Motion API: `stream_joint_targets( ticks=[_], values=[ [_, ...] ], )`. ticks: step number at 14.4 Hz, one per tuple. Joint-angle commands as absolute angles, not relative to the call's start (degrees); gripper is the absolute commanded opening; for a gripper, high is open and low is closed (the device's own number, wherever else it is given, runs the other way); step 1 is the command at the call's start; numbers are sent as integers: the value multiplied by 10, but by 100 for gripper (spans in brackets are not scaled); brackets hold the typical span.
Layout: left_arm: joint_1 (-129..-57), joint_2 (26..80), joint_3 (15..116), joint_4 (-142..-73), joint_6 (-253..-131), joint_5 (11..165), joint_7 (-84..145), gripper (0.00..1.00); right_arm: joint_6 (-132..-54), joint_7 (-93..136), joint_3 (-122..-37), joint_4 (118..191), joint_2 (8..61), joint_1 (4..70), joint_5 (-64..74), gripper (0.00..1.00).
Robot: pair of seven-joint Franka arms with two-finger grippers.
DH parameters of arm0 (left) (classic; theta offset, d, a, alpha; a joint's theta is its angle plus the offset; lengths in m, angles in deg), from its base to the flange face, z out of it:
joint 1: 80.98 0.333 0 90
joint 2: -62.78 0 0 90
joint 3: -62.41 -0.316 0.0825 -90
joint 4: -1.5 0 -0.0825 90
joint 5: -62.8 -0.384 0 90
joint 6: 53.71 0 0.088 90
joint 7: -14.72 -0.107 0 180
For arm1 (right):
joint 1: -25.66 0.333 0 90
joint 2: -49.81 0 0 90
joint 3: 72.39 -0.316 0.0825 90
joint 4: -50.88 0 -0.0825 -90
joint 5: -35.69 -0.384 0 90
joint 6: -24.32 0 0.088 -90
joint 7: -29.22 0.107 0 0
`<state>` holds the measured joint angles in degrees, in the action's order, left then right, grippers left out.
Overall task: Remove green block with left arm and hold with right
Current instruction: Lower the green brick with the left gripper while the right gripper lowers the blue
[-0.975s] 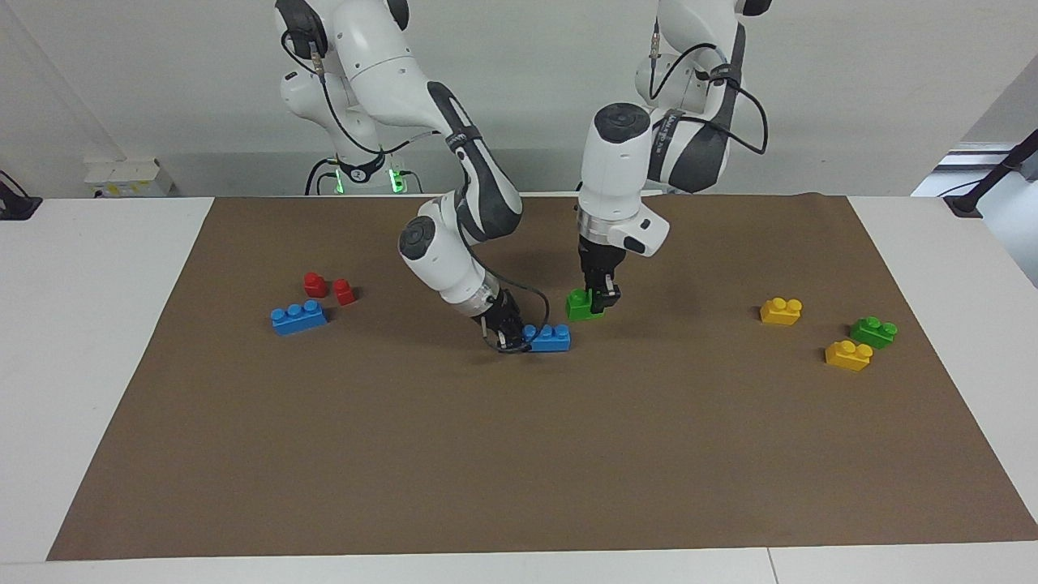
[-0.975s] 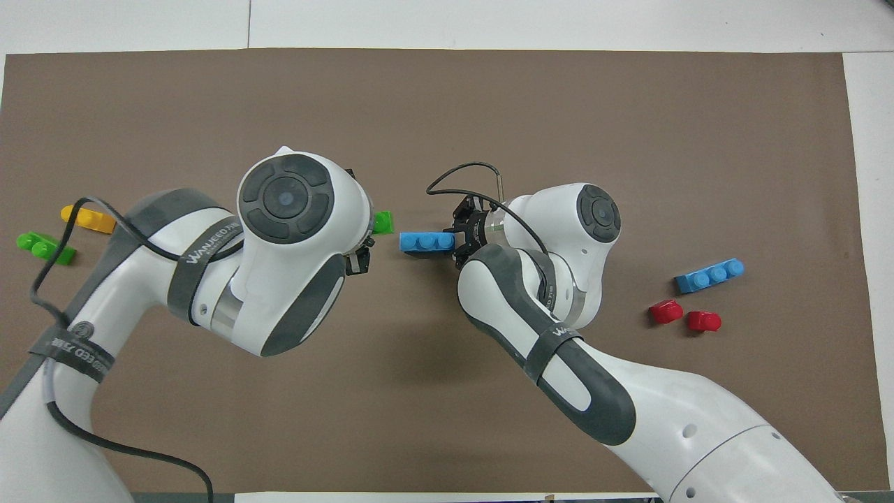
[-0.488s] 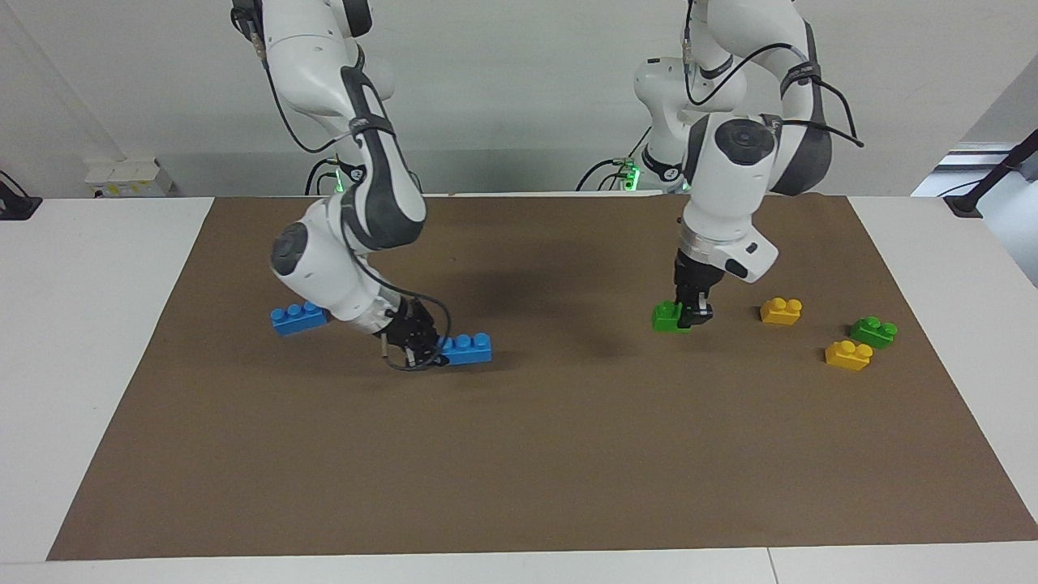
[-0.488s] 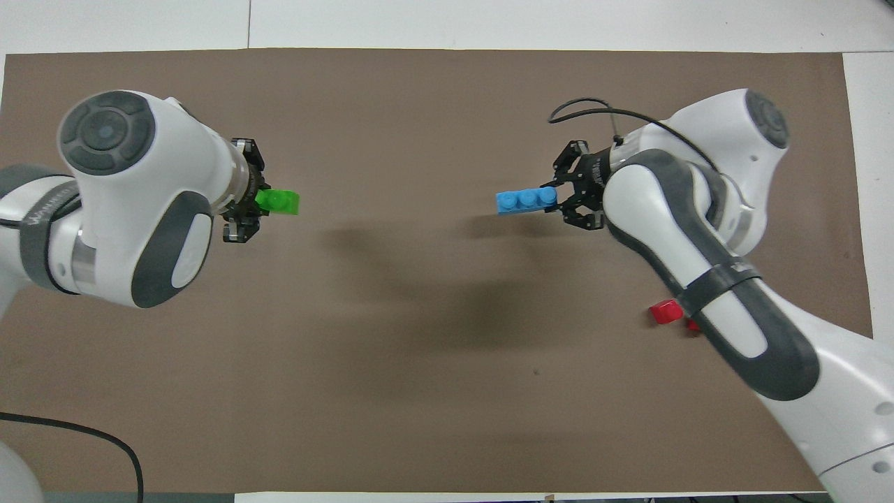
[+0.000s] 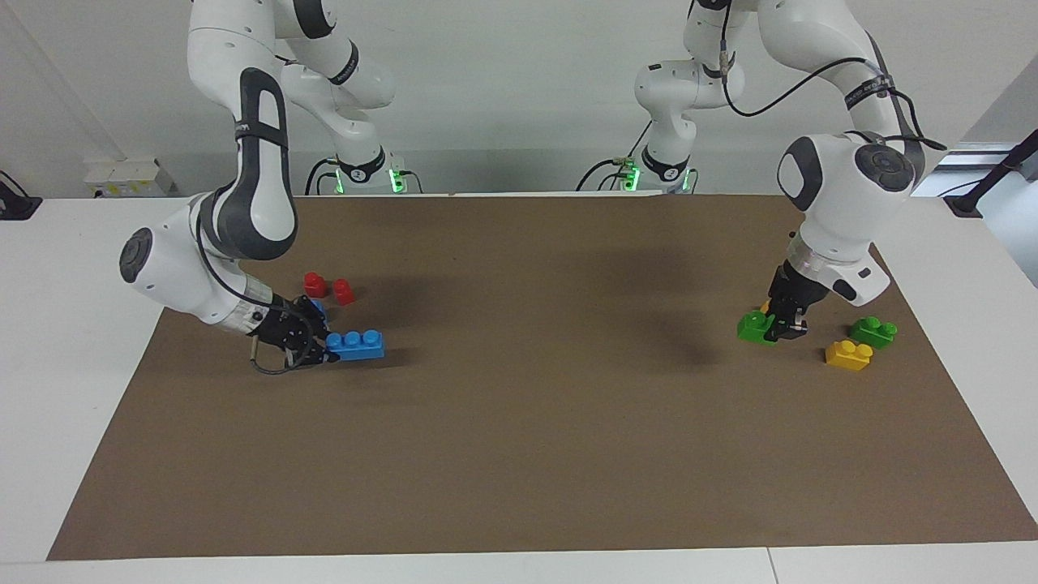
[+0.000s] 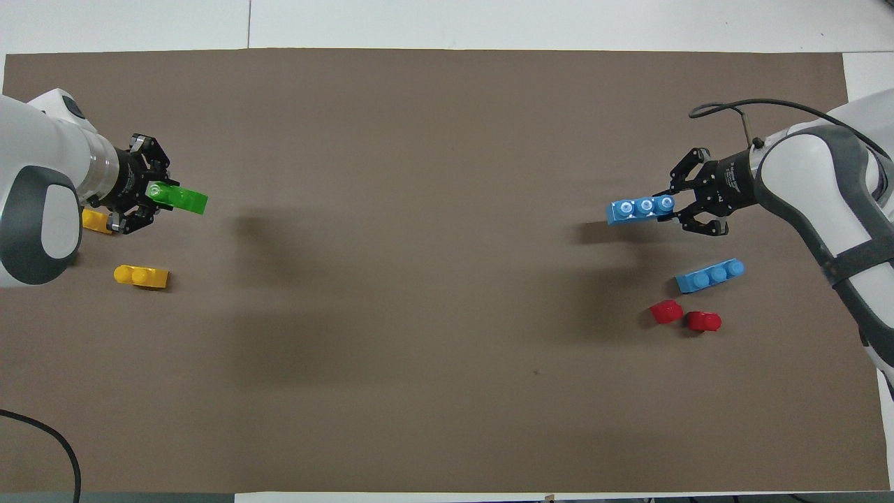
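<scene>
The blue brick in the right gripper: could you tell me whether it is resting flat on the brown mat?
No, the blue brick hangs clear of the brown mat in the right gripper, with its shadow beneath it.

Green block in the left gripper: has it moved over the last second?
Yes. The green block, held by the left gripper, has travelled from mid-mat toward the left arm's end of the table, now beside the yellow brick and the other green brick.

A white worktop point(image 5: 73, 324) carries a brown mat point(image 5: 519, 422). Toward the right arm's end, a blue brick point(image 6: 709, 274) and two red pieces point(image 6: 684, 316) lie on the mat. Toward the left arm's end lie two yellow bricks point(image 6: 142, 276) and a green brick point(image 5: 874, 332).
</scene>
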<state>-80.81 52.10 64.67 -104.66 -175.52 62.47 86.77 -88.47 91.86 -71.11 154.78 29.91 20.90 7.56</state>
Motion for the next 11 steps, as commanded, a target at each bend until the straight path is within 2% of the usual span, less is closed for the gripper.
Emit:
stream_joint_targets(
  ticks=[1,9,10,11],
  values=[
    [-784,502,653,-1056,-1789,634,815,0,-916,874,-719,1592,309,187,84,0],
    [-769,428,651,-1055,-1864,634,742,0,-953,790,-720,1632,307,170,80,0],
    [-769,421,651,-1055,-1871,634,742,0,-959,790,-720,1632,307,171,80,6],
    [-767,416,651,-1055,-1876,633,741,0,-962,790,-720,1632,307,171,80,60]
  ],
)
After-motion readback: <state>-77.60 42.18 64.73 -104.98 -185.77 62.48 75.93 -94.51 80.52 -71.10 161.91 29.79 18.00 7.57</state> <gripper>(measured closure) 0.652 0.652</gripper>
